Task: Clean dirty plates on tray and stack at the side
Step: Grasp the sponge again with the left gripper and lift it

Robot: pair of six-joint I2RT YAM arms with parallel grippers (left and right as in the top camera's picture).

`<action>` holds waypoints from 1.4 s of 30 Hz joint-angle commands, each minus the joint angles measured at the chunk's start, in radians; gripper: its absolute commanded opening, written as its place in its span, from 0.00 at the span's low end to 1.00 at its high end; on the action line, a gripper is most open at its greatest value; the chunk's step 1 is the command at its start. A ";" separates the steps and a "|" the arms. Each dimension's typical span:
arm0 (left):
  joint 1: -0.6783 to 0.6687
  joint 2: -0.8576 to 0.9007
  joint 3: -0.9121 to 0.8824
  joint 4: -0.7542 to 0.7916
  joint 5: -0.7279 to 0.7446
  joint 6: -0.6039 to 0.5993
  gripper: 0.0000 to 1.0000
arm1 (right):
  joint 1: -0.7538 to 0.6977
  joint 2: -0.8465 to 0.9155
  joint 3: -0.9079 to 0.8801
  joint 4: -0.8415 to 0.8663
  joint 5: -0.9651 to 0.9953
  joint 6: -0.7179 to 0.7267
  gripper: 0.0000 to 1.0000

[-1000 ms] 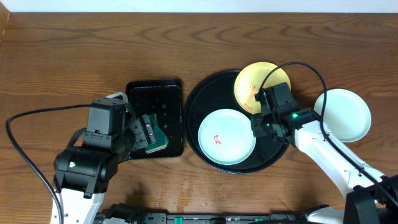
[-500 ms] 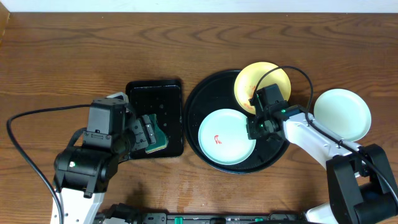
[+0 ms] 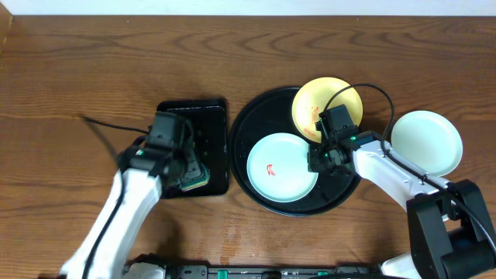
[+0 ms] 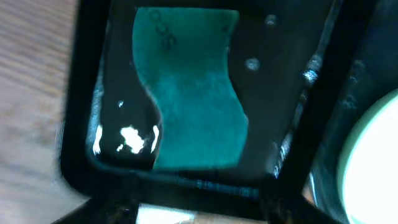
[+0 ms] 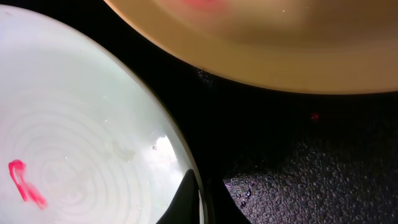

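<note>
Pinching the right-hand rim of the smeared mint plate (image 3: 280,169), the R gripper (image 3: 316,160) is clenched on it. In the R wrist view one dark fingertip (image 5: 185,194) lies over the plate's inner edge at btm centre, w/ the thin pale rim just beside it and dark beyond. That plate sits in the lower-left part of the round tray (image 3: 252,116) and has a short red mark left of its centre. The yellow plate (image 3: 329,105) is in the tray's upper-right part, its far edge over the tray rim, w/ a red smear on its lower-left side. The two plates are near each other but apart, w/ black tray floor btwn them. The second mint plate (image 3: 428,142) lies off the tray on the table (image 3: 116,70), right of frame, just beside the tray rim; no marks visible on it.

Left of centre, the L gripper (image 3: 186,165) hangs over the rect. tray (image 3: 205,116), which lies just beside the round one. The green sponge (image 4: 193,93) lies flat inside it, wet glints nearby. The L pincer is open, not gripping the sponge.
</note>
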 commanded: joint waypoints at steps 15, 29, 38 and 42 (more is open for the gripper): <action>0.005 0.434 -0.006 0.217 -0.046 -0.075 0.08 | -0.010 0.013 -0.006 -0.009 0.105 0.035 0.01; 0.003 0.129 0.066 0.117 0.023 0.085 0.08 | -0.010 0.013 -0.006 -0.013 0.105 0.035 0.01; -0.064 0.010 0.107 0.101 0.151 0.077 0.08 | -0.010 0.013 -0.006 -0.013 0.105 0.035 0.01; -0.153 0.013 0.130 0.176 0.261 -0.027 0.07 | -0.002 0.013 -0.006 -0.016 0.105 0.035 0.01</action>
